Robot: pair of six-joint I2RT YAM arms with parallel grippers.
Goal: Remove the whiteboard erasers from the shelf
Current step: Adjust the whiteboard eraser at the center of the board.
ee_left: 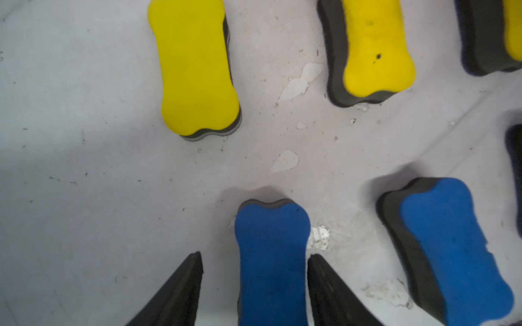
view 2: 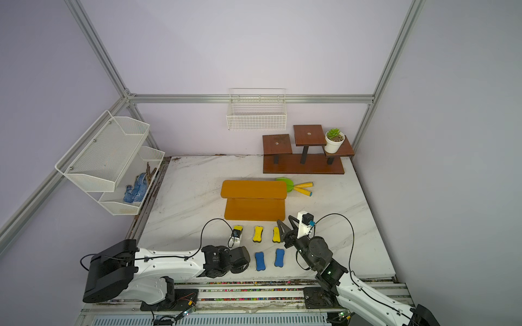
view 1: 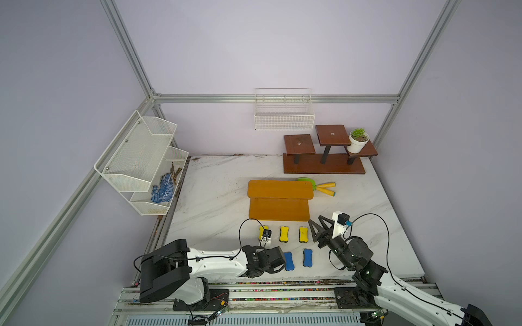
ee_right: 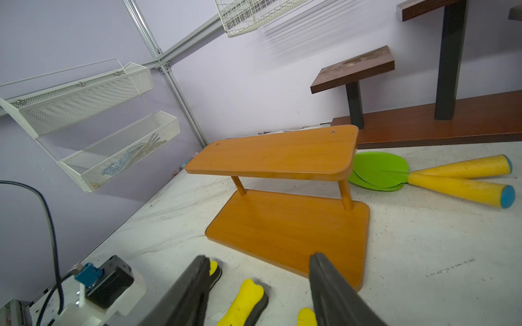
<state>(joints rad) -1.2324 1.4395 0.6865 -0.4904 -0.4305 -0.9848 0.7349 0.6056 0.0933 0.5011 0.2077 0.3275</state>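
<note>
Heads up, you're not getting a clear look at the left hand in either top view: the arm's wrist is covering it, and its camera block is hiding part of the nearest yellow eraser. Only the left wrist view is showing it. There the fingers are standing apart and straddling a blue eraser that is lying flat on the surface, with a gap showing on one side and the other finger sitting right at its edge; that eraser's near end is running out of frame. A second blue eraser is lying just beside it, and a dark edge at the frame border is too cut off to identify. Both top views are showing just two blue erasers, plus the other yellow erasers in the row in front of the shelf. The shelf's two steps are lying bare. The right hand is hanging in front of the shelf with fingers apart and nothing between them, the yellow row sitting just beside it.
</note>
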